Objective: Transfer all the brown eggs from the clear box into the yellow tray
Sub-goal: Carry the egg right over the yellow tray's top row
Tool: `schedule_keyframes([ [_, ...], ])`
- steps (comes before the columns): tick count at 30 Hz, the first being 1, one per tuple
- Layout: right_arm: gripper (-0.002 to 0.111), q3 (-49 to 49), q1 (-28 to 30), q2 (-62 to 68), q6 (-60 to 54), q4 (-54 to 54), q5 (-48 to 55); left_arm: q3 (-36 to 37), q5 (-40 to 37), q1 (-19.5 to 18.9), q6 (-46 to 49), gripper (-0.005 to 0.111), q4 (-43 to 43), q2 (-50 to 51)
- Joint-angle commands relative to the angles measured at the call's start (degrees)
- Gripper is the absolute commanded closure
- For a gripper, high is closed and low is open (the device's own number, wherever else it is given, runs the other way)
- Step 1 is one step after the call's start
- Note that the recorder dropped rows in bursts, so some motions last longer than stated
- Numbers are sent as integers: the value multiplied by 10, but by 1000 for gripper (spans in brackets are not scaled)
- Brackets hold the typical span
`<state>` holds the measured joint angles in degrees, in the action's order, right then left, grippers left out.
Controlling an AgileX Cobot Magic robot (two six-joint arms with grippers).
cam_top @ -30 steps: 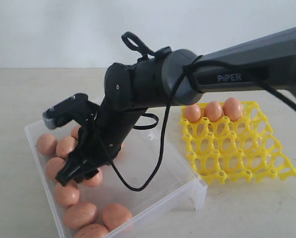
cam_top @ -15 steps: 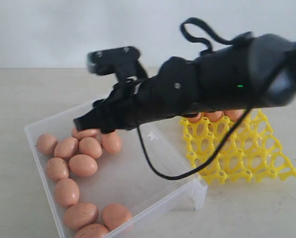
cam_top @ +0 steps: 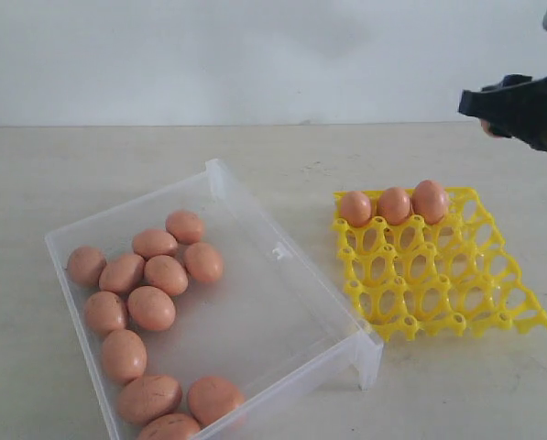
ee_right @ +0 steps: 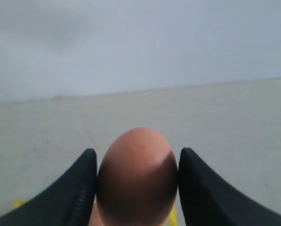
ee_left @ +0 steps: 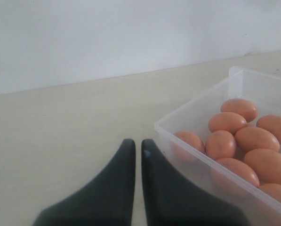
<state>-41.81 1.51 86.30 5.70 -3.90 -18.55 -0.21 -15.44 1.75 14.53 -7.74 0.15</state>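
The clear box sits at the left with several brown eggs clustered along its left side. The yellow tray lies to its right with three brown eggs in its far row. My right gripper is shut on a brown egg; in the exterior view it hangs at the right edge, above and behind the tray. My left gripper is shut and holds nothing, well above the table just outside the box's corner; the exterior view does not show it.
A pale table carries everything, and a white wall stands behind it. The box has a raised foot at its near right corner, close to the tray's edge.
The right arm has lifted out of the box with an egg and swung right, away from the middle, to the far right edge above the tray.
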Motion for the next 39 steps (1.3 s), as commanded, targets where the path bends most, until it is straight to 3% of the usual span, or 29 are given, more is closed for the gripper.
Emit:
schedule_keyframes([
  [1, 108, -65, 40, 77, 215, 323, 134, 2, 4, 2, 1, 103, -4, -2],
  [3, 108, -76, 27, 95, 254, 388, 134, 2, 4, 2, 1, 103, -4, -2],
  [7, 108, -76, 33, 97, 265, 388, 94, 2, 5, 2, 1, 103, -4, -2],
  [15, 108, -76, 35, 90, 304, 358, -106, 2, 5, 2, 1, 103, -4, -2],
  [19, 108, -76, 35, 84, 311, 212, -169, 2, 5, 2, 1, 103, -4, -2],
  [25, 108, -76, 35, 82, 294, -175, -219, 2, 5, 2, 1, 103, -4, -2],
  [27, 108, -76, 40, 82, 245, -271, -233, 2, 5, 2, 1, 103, -4, -2],
  [32, 108, -76, 84, 91, -36, -277, -210, 2, 5, 2, 1, 103, -4, -2],
  [37, 108, -76, 131, 104, -441, -276, -74, 2, 5, 2, 1, 103, -4, -2],
  [39, 108, -76, 144, 104, -477, -278, -21, 2, 5, 2, 1, 103, -4, -2],
])
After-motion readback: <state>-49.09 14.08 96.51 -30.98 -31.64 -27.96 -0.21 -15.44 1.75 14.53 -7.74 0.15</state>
